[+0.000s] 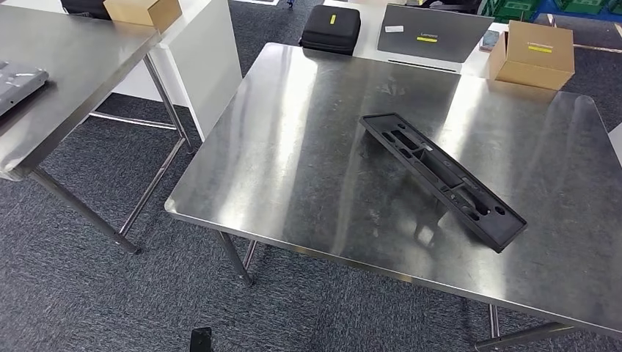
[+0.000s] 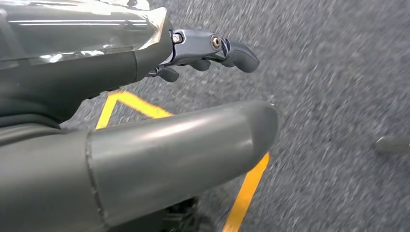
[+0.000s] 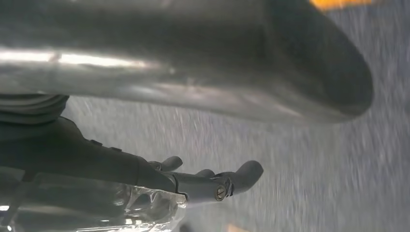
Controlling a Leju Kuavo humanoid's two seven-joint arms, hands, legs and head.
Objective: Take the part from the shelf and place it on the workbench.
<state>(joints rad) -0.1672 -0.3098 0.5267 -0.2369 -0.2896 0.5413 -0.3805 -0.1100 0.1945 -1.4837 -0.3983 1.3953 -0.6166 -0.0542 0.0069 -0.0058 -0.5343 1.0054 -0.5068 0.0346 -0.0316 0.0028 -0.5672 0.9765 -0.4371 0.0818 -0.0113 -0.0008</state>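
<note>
A long black plastic part [image 1: 442,177] with several recesses lies flat and slantwise on the steel workbench [image 1: 308,176], right of its middle. My left hand [image 2: 193,92] hangs over grey carpet, thumb and fingers apart, nothing in it. My right hand [image 3: 217,121] likewise hangs over the carpet, its fingers [image 3: 227,181] stretched out and empty. Both hands are well away from the part.
A second steel table [image 1: 66,66] stands at the left with a gap of carpet between. Behind the workbench are a black case [image 1: 331,28], a grey laptop [image 1: 433,33] and a cardboard box [image 1: 534,53]. Yellow floor tape [image 2: 246,188] runs under the left hand.
</note>
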